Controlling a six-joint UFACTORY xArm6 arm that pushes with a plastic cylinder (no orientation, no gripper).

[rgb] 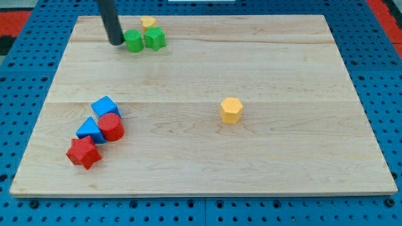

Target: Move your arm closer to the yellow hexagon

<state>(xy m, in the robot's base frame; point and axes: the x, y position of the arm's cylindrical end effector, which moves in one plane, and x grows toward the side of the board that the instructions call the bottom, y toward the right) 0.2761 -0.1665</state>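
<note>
My tip, the end of a smooth dark rod with no jaws to open or close, rests in the upper left, touching a green cylinder. Beside that sit a green star and a small yellow block. The yellow hexagon lies well apart, right of centre on the pale wooden board.

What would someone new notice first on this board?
Probably the yellow hexagon, alone right of the board's middle. Next, the dark rod at the view's top left, my tip just left of a green cylinder, a green star and a small yellow block. At lower left huddle two blue and two red blocks.
</note>
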